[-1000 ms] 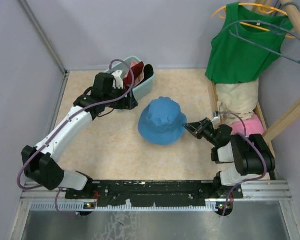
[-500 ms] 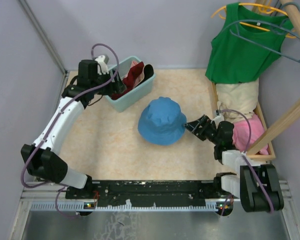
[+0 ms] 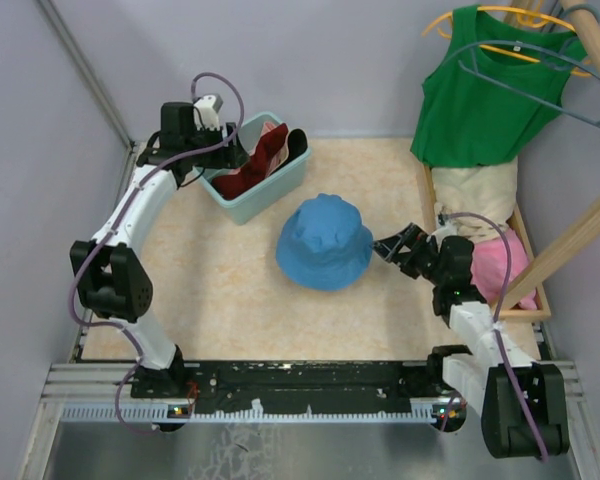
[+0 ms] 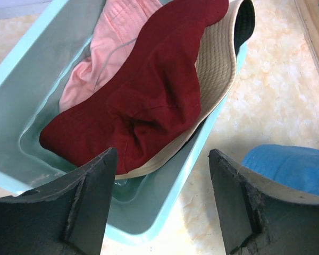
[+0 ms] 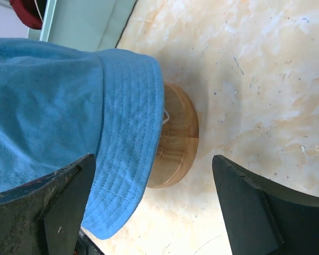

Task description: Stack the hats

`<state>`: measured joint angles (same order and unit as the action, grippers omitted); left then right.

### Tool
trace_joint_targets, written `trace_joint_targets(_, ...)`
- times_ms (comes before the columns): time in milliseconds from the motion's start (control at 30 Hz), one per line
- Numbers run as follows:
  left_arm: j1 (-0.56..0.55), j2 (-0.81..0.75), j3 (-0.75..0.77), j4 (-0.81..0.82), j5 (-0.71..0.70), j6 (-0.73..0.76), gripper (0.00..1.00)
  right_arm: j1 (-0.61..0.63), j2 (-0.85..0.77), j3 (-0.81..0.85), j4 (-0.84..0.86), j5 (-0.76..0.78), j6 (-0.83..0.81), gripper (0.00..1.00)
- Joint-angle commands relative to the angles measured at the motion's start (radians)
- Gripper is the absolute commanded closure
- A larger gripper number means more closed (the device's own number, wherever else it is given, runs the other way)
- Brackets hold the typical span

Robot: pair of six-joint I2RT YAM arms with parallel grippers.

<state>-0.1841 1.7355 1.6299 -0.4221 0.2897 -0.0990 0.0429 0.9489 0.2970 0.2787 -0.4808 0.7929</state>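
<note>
The left arm [image 3: 130,215] had swung up from beside the teal basket [image 3: 280,186] and now hung over its left end. The left fingers [image 4: 90,207] were spread wide and held nothing. They looked down at the dark red hat [image 4: 149,95], which lay on the pink hat [image 4: 111,48] and the beige hat [image 4: 215,79] inside the basket. I think the red hat was next to be picked up.

The right arm [image 3: 470,320] had tucked in, but the right fingers [image 5: 58,207] had spread open just beside the brim of the blue hat [image 3: 325,242]. That hat sat on a round wooden stand [image 5: 175,138] in the middle of the pale, speckled tabletop [image 3: 230,290]. Plain grey walls [image 3: 330,60] stood around, and a green tank top [image 3: 480,90] hung on the right.
</note>
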Motion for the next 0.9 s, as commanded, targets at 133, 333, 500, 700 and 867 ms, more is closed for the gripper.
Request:
trace_joint_targets(133, -0.017, 0.013, -0.061, 0.156, 0.049, 0.003, 0.28, -0.014, -0.014, 0.079, -0.046, 0.016, -0.026, 0.09)
trace_joint_targets(333, -0.045, 0.069, -0.051, 0.173, 0.018, -0.017, 0.29, -0.018, -0.010, 0.090, -0.059, 0.017, -0.030, 0.08)
trace_joint_targets(500, -0.056, 0.113, -0.025, 0.174, -0.012, -0.038, 0.30, -0.021, 0.001, 0.098, -0.058, 0.015, -0.030, 0.08)
trace_joint_targets(700, -0.062, 0.168, 0.006, 0.154, -0.038, -0.052, 0.30, -0.026, 0.021, 0.108, -0.046, 0.016, -0.031, 0.08)
trace_joint_targets(867, -0.069, 0.204, 0.032, 0.178, -0.059, -0.064, 0.32, -0.031, 0.039, 0.124, -0.042, 0.014, -0.033, 0.08)
